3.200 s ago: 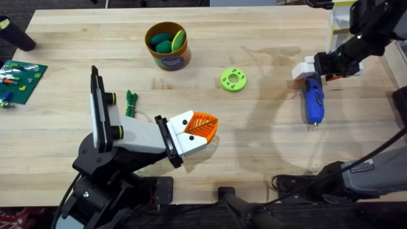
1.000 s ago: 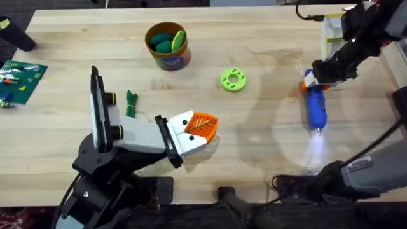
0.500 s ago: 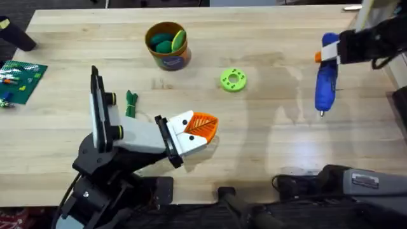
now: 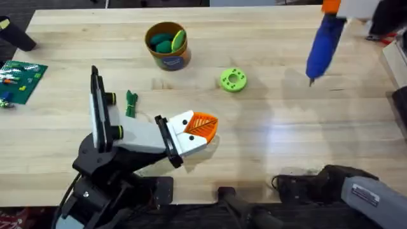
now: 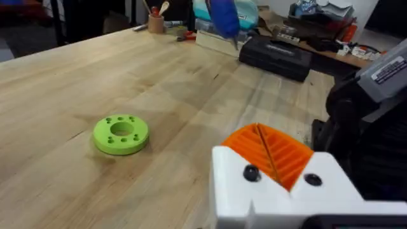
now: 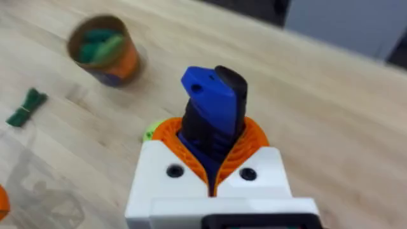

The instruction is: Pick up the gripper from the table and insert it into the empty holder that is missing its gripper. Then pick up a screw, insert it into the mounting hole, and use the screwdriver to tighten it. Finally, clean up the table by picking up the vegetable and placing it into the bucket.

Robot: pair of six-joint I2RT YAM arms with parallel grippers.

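The holder [image 4: 143, 137] sits low on the bench [image 4: 267, 140] with the left fingers [image 4: 202, 126] clenched. The right fingers [image 6: 215, 143] are grasping the screwdriver [image 4: 321, 41], up high. The bucket [image 4: 168, 46] stands far back, the vegetable [image 4: 131, 103] lies beside the holder.

Overhead looks down; both wrist views share the green disc [image 5: 121, 134].

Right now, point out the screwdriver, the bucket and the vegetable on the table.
screwdriver [image 4: 323, 39]: overhead view, middle of its blue body.
bucket [image 4: 172, 60]: overhead view, its orange outer wall.
vegetable [image 4: 131, 102]: overhead view, middle of the green bundle.
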